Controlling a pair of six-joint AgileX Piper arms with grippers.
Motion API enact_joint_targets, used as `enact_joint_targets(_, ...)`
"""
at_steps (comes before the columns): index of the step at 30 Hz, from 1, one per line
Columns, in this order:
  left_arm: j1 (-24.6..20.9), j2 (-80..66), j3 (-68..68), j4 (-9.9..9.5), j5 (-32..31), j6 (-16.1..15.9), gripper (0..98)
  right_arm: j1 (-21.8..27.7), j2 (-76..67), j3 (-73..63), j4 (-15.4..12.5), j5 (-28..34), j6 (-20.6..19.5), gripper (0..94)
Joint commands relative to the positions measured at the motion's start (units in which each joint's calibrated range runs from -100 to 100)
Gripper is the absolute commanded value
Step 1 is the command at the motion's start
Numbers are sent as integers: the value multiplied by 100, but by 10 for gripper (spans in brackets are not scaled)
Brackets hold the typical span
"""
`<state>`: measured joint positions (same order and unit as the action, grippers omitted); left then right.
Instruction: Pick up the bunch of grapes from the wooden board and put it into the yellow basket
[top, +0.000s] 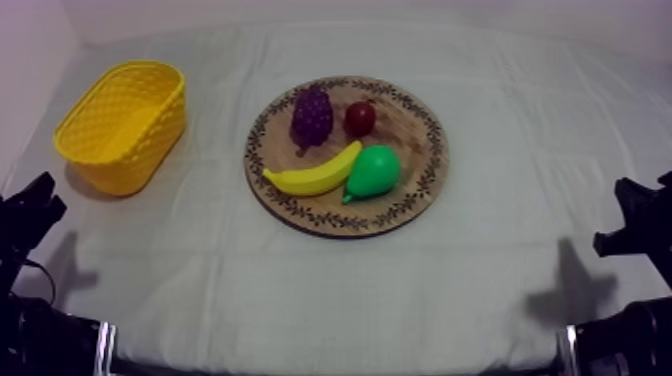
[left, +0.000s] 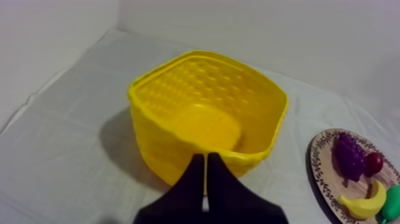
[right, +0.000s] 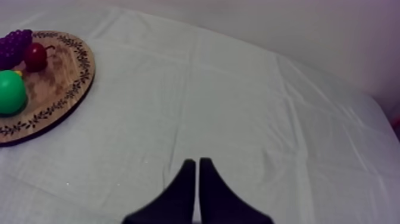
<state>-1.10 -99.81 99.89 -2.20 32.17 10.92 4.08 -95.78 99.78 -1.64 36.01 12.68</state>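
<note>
The purple bunch of grapes (top: 311, 117) lies at the back left of the round wooden board (top: 412, 132), beside the small red fruit (top: 359, 118). The yellow basket (top: 150, 140) stands empty at the table's left. My left gripper (left: 205, 156) is shut on nothing, its fingers a narrow wedge just in front of the basket (left: 161, 149); the grapes (left: 348, 156) lie far off on the board (left: 317, 161). My right gripper (right: 197, 161) is likewise shut and empty over bare cloth, well away from the board (right: 59, 77) and grapes (right: 15, 44).
A banana (top: 315, 175) and a green pear (top: 373, 172) lie on the front half of the board. Both arms are in view, the left gripper (top: 40, 200) and the right gripper (top: 630, 215) at the table's sides. Bare cloth stretches between basket and board.
</note>
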Motion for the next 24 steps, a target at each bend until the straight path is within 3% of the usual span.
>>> enact_joint_targets(1, 56, -2, 0, -2, 0, 0, 0, -2, 2, -1, 0, 4, -1, 3)
enact_joint_targets(24, 165, -2, 0, -2, 0, 15, 0, -2, 2, -1, 0, 4, -2, 3)
